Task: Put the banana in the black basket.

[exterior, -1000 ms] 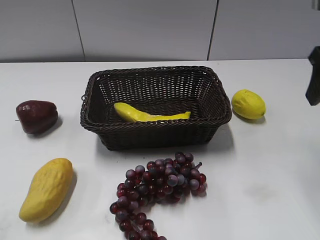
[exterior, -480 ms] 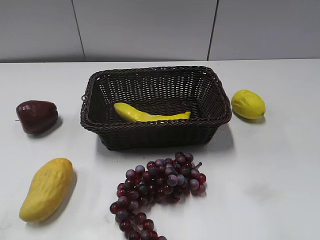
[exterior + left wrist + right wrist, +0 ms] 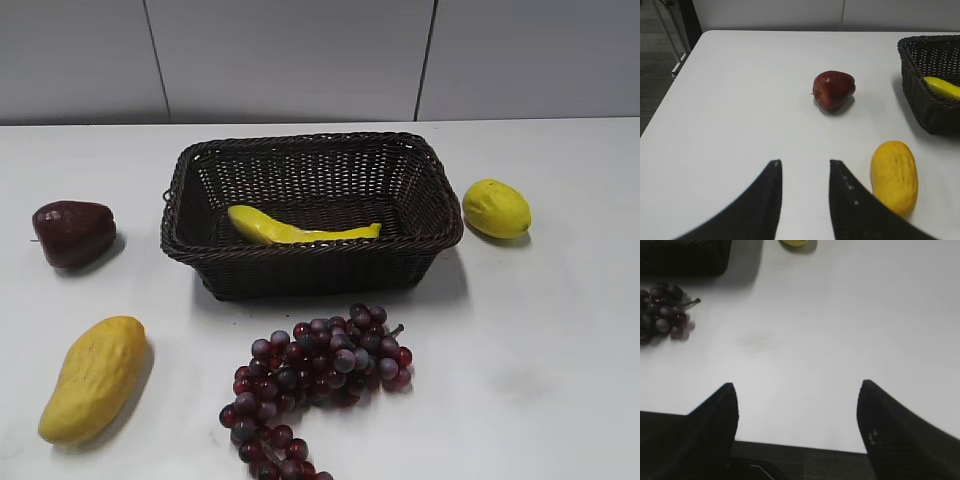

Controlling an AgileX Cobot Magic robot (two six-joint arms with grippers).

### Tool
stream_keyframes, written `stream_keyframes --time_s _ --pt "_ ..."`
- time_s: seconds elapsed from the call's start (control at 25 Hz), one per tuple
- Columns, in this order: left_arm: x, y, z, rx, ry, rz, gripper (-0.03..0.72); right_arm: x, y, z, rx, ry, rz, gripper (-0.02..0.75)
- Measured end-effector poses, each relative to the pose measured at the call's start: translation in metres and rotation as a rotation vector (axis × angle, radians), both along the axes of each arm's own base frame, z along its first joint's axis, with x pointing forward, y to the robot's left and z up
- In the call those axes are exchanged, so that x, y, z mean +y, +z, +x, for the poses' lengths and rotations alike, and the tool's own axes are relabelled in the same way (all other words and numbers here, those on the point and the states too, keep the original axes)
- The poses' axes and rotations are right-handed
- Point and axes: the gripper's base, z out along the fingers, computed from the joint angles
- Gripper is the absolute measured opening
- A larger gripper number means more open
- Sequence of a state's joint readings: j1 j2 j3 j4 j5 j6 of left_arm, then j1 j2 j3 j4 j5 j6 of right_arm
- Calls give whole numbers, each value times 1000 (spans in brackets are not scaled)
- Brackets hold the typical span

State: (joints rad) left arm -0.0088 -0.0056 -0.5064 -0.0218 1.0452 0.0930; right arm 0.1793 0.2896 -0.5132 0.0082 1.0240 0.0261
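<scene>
The yellow banana [image 3: 300, 229] lies on the floor of the black basket [image 3: 435, 210] at the table's middle back. Its tip also shows in the left wrist view [image 3: 943, 87] inside the basket [image 3: 920, 100]. Neither gripper shows in the exterior view. My left gripper [image 3: 805, 162] is open and empty over bare table, left of the mango. My right gripper [image 3: 797, 385] is wide open and empty over the table's front edge, far from the basket.
A dark red apple [image 3: 73, 232] sits left of the basket and a yellow-orange mango [image 3: 95, 377] at front left. A lemon [image 3: 496, 208] lies right of the basket. Purple grapes [image 3: 315, 375] lie in front of the basket.
The right arm, seen at the right edge one second ago, has left the exterior view. The banana and basket have not moved.
</scene>
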Motion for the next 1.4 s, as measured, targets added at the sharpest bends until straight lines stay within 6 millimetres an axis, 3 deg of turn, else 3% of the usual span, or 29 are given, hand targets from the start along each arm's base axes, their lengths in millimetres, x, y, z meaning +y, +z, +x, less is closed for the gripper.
stream_keyframes --time_s 0.64,0.88,1.16,1.4 --pt "0 0 0 0 0 0 236 -1 -7 -3 20 -1 -13 590" --pt "0 0 0 0 0 0 236 -4 -4 -17 -74 -10 3 590" --pt "0 0 0 0 0 0 236 -8 -3 -42 -238 -135 17 590" --pt "0 0 0 0 0 0 236 -8 -3 -44 -252 -152 16 590"
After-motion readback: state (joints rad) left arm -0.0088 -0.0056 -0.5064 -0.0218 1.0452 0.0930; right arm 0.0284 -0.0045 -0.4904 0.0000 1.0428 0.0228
